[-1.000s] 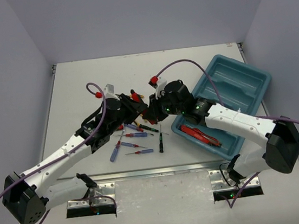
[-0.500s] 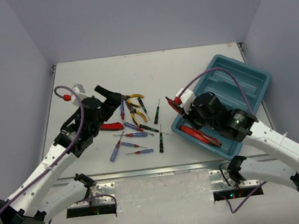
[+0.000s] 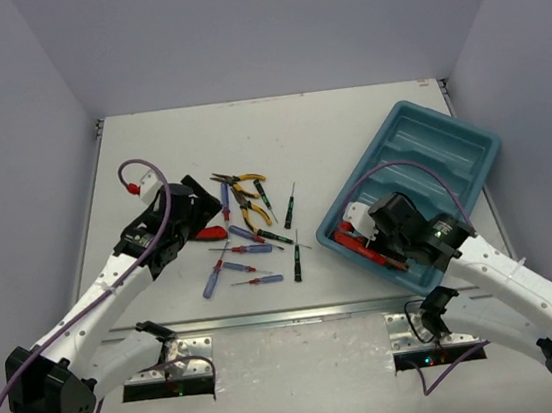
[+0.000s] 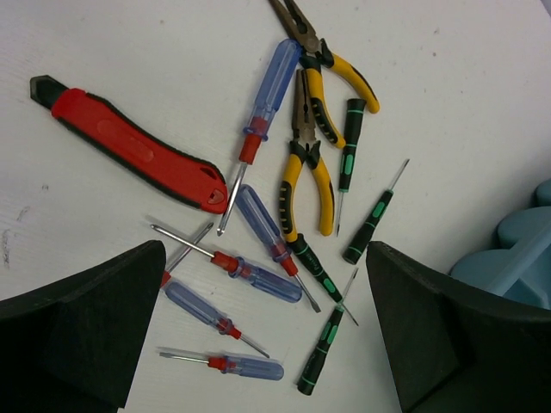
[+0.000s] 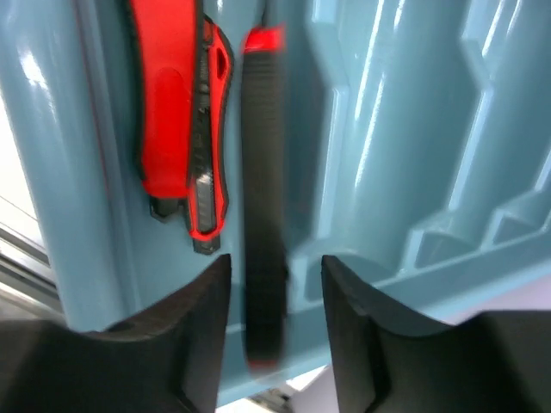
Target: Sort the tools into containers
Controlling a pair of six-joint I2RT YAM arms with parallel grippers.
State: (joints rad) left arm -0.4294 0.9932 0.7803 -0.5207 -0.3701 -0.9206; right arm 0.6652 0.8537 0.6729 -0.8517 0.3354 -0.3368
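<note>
Now, left tool (image 4: 265, 249): fingers spread wide, gripping nothing, hovering above the loose tools on the table (image 3: 347, 127).
Under it: red utility knife (image 4: 129, 146) lies off to one side; the screwdrivers cross one another in a loose heap.
In the way: one finger (image 4: 86, 335) hides most of one blue screwdriver.
Right tool (image 5: 275, 262): fingers partly apart over the tray (image 3: 450, 145), with a gap on either side of a blurred black-handled tool (image 5: 263, 172) with a red end; not clamped on it.
Tray position: teal, on the table's right side, set at an angle.
Inside tray: second red knife (image 5: 172, 103) and a red-and-black tool just beside the black-handled tool, all in the long compartment facing the loose heap.
Count on table: six blue screwdrivers (image 4: 271, 77), four black-green screwdrivers (image 4: 372, 219), two yellow pliers (image 4: 301, 163), one red utility knife.
Count in tray: three tools.
</note>
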